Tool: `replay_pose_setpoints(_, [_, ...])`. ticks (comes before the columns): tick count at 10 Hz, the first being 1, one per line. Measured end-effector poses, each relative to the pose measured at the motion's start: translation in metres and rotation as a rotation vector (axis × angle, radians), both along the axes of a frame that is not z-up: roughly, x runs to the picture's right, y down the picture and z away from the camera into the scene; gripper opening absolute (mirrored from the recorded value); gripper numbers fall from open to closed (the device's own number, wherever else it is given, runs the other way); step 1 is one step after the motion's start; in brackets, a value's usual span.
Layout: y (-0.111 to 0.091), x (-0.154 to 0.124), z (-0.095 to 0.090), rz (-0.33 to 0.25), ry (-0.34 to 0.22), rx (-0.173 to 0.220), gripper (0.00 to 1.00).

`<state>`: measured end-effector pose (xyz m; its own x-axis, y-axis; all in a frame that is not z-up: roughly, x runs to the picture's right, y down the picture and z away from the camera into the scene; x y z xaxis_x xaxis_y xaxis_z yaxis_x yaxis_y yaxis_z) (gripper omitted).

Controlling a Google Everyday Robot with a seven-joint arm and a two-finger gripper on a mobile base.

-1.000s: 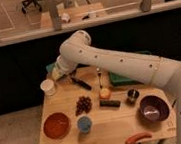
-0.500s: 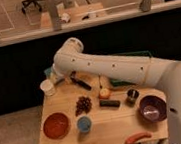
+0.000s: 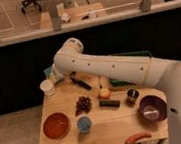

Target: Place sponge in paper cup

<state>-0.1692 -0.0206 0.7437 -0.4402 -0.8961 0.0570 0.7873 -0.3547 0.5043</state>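
The gripper (image 3: 64, 79) hangs high just right of the paper cup (image 3: 47, 87), probably to line up a drop into it. Whether it is open or carrying the sponge cannot be told, and the sponge itself cannot be picked out.

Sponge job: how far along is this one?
The drop is not done, and whether the grasp is cannot be told: the paper cup stands at back left with no sponge showing in it. In hand: the hand sits high just right of it, mostly hidden by the arm. Left: dropping in the sponge, which I cannot pick out, after grasping it if that is still to do.
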Motion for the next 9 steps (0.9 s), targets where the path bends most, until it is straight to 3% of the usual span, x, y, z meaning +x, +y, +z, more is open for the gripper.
replay_pose_setpoints(5, [-0.018, -0.054, -0.004, -0.118, -0.063, 0.081, 0.00])
replay_pose_setpoints(7, [-0.013, -0.078, -0.001, -0.175, -0.091, 0.090, 0.00])
replay_pose_setpoints(9, [0.000, -0.088, 0.012, -0.204, -0.099, 0.073, 0.00])
